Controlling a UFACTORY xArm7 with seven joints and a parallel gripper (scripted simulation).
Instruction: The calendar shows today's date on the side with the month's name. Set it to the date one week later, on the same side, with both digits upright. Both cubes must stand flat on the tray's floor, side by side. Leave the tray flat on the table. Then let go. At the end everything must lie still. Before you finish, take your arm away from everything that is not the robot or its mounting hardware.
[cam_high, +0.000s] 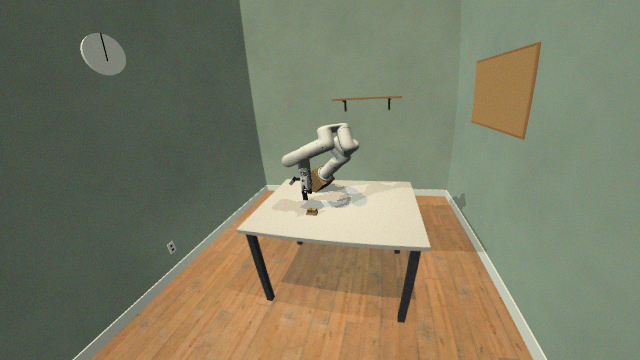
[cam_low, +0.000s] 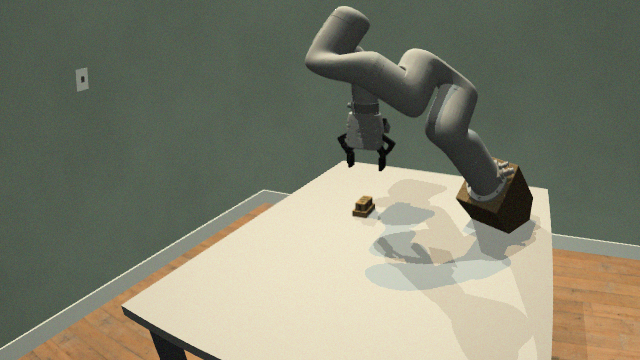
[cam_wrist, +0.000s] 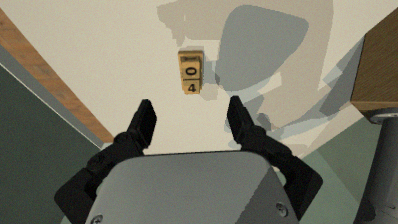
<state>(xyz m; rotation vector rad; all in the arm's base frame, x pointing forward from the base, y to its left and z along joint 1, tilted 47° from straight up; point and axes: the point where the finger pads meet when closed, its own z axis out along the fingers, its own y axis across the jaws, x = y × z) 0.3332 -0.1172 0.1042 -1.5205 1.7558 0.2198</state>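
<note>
The small wooden tray (cam_high: 312, 214) (cam_low: 361, 213) (cam_wrist: 182, 53) lies flat on the table. Two wooden cubes stand in it side by side; in the wrist view the upward faces show a 0 on one cube (cam_wrist: 191, 71) and a 4 on the other cube (cam_wrist: 191, 87). A dark mark on a side face of the 0 cube is too small to read. In the top and exterior views the front digits and the month's name cannot be read. My gripper (cam_high: 306, 195) (cam_low: 366, 167) (cam_wrist: 191, 107) is wide open and empty, pointing down, above the tray and clear of it.
The white table (cam_high: 380, 220) (cam_low: 250, 270) carries the tray and the arm's wooden base block (cam_high: 320, 181) (cam_low: 495, 210) (cam_wrist: 377, 70). The arm bends over the table from the block. Shadows of the arm fall beside the tray.
</note>
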